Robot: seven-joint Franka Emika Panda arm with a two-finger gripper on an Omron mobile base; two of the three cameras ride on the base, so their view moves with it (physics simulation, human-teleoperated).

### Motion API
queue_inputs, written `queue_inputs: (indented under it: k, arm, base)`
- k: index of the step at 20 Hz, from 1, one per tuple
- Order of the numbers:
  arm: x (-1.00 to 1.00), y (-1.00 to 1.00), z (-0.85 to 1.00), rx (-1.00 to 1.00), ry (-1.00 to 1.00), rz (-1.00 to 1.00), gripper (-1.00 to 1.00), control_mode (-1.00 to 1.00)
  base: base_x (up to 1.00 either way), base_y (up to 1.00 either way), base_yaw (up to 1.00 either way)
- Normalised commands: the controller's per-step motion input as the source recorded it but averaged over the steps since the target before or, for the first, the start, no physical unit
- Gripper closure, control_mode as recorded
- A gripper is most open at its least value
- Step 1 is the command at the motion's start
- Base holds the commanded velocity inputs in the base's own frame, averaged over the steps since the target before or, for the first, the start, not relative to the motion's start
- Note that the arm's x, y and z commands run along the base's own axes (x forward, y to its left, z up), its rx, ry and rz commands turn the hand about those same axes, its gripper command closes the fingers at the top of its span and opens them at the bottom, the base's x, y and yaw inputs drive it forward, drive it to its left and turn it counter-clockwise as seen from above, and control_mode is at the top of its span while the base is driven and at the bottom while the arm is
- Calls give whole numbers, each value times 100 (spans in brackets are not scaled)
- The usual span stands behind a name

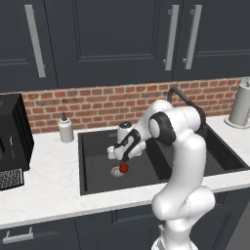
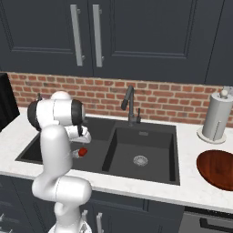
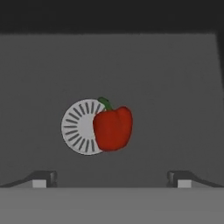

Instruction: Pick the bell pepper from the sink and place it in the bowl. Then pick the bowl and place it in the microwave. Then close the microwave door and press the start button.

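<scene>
Fingers (image 3: 41, 180) spread wide, nothing between them, tips well apart at the bottom of the hand view. Gripper (image 3: 112, 181) hangs over the pepper (image 3: 113, 127), not touching it.

Pepper lies on its side on the floor of the sink's (image 1: 93, 166) left basin, partly covering the round metal drain (image 3: 78, 127). In the hand view its long axis runs from the green stem at upper left to the blunt end at lower right; stem points over the drain.

Left base view: gripper (image 1: 117, 158) low in the left basin, pepper (image 1: 124, 168) a red dot under it, stem too small to tell. A soap bottle (image 1: 66, 129) stands on the counter left of the sink.

Right base view: pepper (image 2: 83, 151) in plain view just right of the arm, and the bowl (image 2: 217, 169) sits on the counter well right of the sink (image 2: 141, 136), by a paper towel roll (image 2: 215, 119). Faucet (image 2: 129, 104) behind the divider.
</scene>
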Motion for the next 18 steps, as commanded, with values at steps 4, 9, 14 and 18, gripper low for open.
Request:
queue_inputs:
  k: [4, 9, 14, 18]
  arm:
    - [13, 0, -37, 0, 0, -1, -100, -100]
    - [14, 0, -25, 0, 0, -1, -100, -100]
    - [1, 0, -27, 0, -2, -2, -100, -100]
    - [0, 0, -34, 0, 0, -2, -100, -100]
  base:
    - [0, 0, 0]
    - [0, 0, 0]
    - [0, 0, 0]
    - [0, 0, 0]
